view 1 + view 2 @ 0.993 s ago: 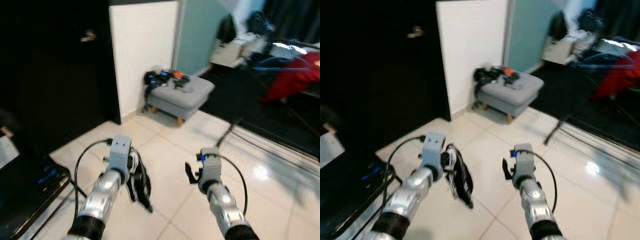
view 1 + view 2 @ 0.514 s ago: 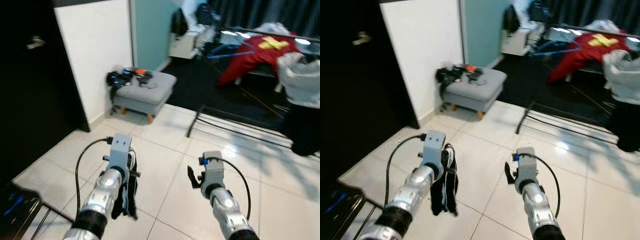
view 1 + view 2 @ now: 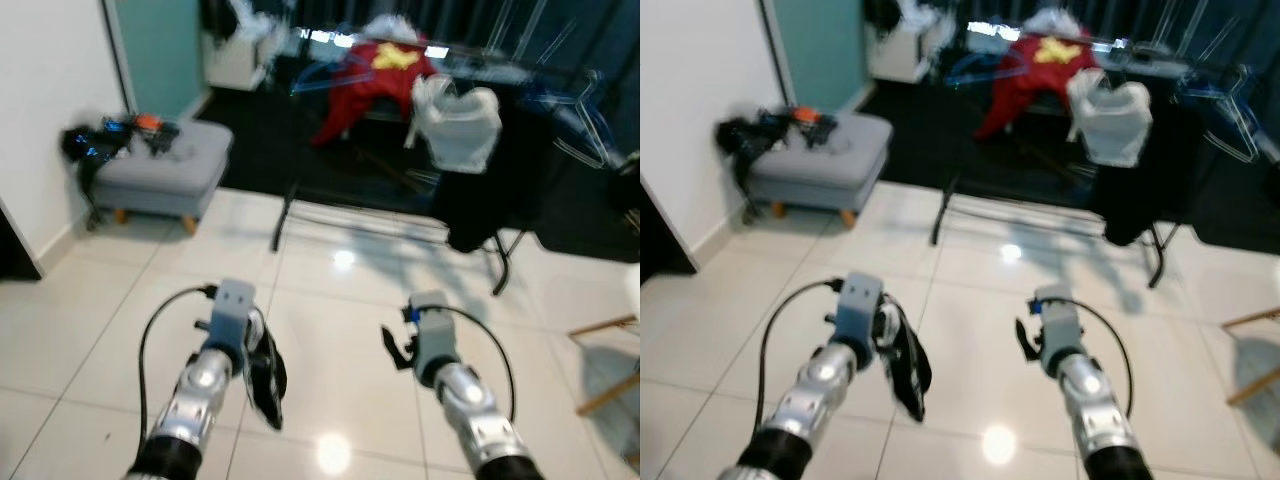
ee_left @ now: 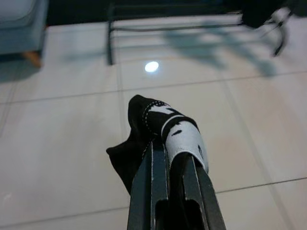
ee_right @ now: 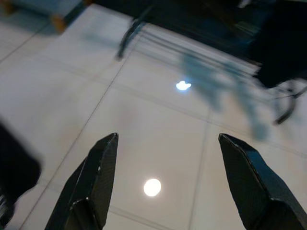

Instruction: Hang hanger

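My left gripper (image 4: 168, 144) is shut on a black cloth with white markings (image 4: 160, 122) (image 3: 266, 375), which droops beside the wrist above the tiled floor. Held level with it, my right gripper (image 5: 168, 137) is open and holds nothing; its wrist sits at the lower right (image 3: 432, 345). Ahead stands a black clothes rack (image 3: 372, 215) carrying a red garment (image 3: 372, 72), a white one (image 3: 456, 125) and a black one (image 3: 482, 200). Pale blue hangers (image 3: 582, 100) hang at the rack's right end, and another (image 3: 322, 75) at its left.
A grey footstool (image 3: 158, 170) with dark items on top stands at the left by a white wall (image 3: 50, 100). Wooden furniture legs (image 3: 606, 360) stick in at the right edge. Glossy white tiles (image 3: 330, 290) lie between me and the rack.
The whole view has swung right, from the dark doorway and white wall to the clothes rack. Both arms keep the same pose, the left still gripping the cloth.
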Controlling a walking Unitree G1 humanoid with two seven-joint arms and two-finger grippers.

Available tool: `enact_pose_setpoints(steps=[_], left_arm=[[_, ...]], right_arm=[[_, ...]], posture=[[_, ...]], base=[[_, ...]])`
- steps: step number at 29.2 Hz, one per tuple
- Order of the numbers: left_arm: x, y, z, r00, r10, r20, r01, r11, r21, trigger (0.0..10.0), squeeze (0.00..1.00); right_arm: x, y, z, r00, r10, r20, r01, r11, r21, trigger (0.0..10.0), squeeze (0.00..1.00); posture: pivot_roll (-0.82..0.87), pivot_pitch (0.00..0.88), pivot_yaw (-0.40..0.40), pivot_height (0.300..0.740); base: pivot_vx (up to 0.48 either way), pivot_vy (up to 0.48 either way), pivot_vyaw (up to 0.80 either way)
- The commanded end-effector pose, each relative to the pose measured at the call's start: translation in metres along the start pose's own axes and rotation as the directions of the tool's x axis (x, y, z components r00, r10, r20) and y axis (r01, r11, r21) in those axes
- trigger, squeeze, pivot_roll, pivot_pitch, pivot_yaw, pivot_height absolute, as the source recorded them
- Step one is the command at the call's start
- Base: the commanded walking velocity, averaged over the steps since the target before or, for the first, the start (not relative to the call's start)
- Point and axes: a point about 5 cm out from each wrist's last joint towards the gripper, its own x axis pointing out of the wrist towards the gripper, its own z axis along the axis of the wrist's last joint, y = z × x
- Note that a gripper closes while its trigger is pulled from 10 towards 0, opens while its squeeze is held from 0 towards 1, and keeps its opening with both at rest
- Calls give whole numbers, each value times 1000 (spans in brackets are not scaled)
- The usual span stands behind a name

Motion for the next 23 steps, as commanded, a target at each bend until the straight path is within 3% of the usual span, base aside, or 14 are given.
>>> enact_pose_setpoints(steps=[1,3,4,8,13,15,18,20,23], left_arm=[[-3,4,-7,1000,22,-22,-22,1000,-19,10000,0],[-2,6,-7,999,36,-30,-36,999,-18,10000,0],[1,7,-5,999,45,-27,-46,999,-13,10000,0],[3,8,5,1000,22,-15,-21,998,58,10000,0],[2,8,16,999,32,7,-33,996,82,10000,0],[1,5,17,1000,20,18,-20,999,36,10000,0],[0,1,1,1000,22,-3,-22,995,-93,10000,0],[0,1,-5,999,33,-18,-35,991,-130,10000,0],[-3,1,-16,997,38,-69,-44,995,-88,10000,0]], right_arm=[[-1,10,-18,999,21,-35,-19,999,37,10000,0],[-2,15,-27,998,20,-67,-17,999,46,10000,0],[-3,26,-35,994,37,-98,-30,997,66,10000,0],[-4,40,-32,995,63,-80,-57,996,74,10000,0],[-3,39,-28,998,36,-49,-30,992,120,10000,0],[-1,39,-26,999,20,-30,-14,984,175,10000,0],[-1,45,-28,999,34,-16,-30,979,199,10000,0],[-1,46,-29,999,39,-18,-35,979,202,10000,0],[-2,49,-24,998,61,14,-63,980,188,10000,0]], posture=[[-78,58,-66,740],[-62,70,-32,740],[-75,52,-29,740],[-33,45,-20,740],[-9,43,-19,740],[-7,38,-24,740],[-55,49,-34,740],[-55,49,-34,740],[-68,43,-23,740]], base=[[0,0,-800],[0,0,-800],[0,0,-800],[0,0,-800],[0,0,-800],[0,0,-456],[0,0,0],[0,0,0],[0,0,0]])
